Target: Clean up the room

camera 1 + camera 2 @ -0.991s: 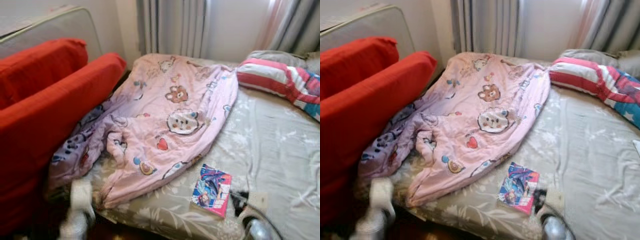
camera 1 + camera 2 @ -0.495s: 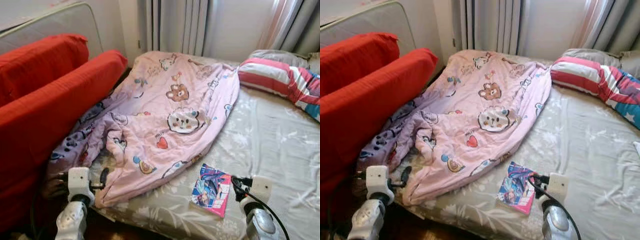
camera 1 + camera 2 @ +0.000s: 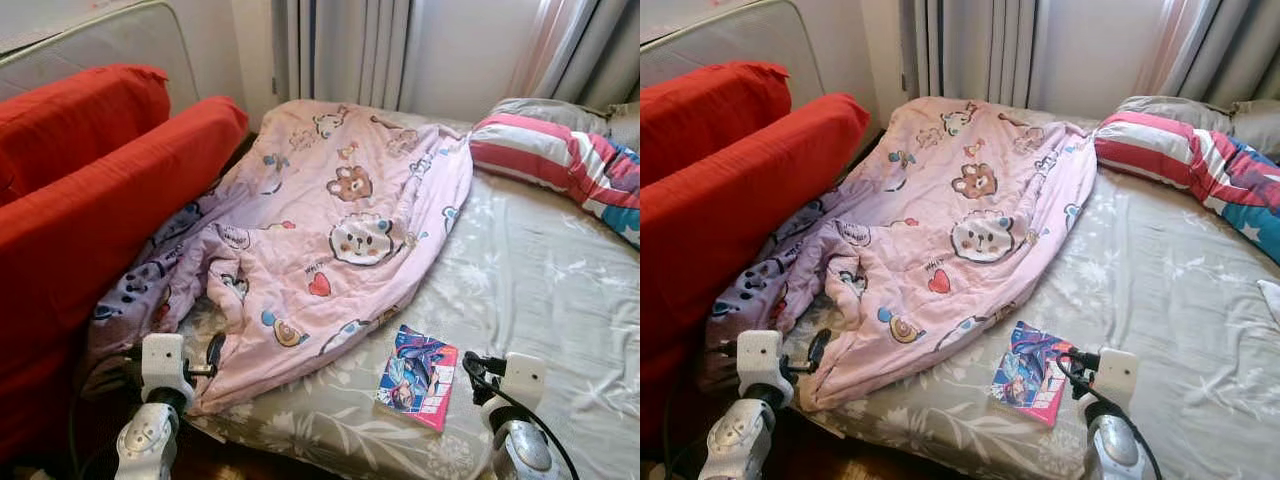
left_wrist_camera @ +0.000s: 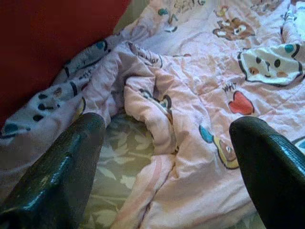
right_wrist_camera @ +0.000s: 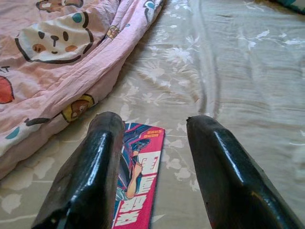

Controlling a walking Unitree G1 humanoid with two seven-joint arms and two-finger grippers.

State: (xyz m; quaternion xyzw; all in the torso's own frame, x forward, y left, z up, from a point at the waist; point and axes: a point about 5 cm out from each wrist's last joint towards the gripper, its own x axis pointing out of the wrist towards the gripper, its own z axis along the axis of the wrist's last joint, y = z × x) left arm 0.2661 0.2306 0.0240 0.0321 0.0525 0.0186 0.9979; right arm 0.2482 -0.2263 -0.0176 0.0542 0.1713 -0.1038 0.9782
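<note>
The right gripper [image 5: 152, 167] hangs with fingers spread above a comic book [image 3: 417, 363] on the bed [image 3: 540, 290]. The left gripper [image 4: 167, 157], also spread and empty, faces the rumpled pink blanket [image 3: 340, 230].

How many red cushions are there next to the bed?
2. One red cushion leans farther back by the wall; the other red cushion lies in front, against the pink blanket. More may be hidden.

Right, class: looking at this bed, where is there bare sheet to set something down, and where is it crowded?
Free: the broad grey sheet between the pink quilt and the striped pillow, running down to the near edge beyond the book. Crowded: the bed's left side under the rumpled quilt, pressed against the red cushions, and the far right corner with the pillow.
</note>
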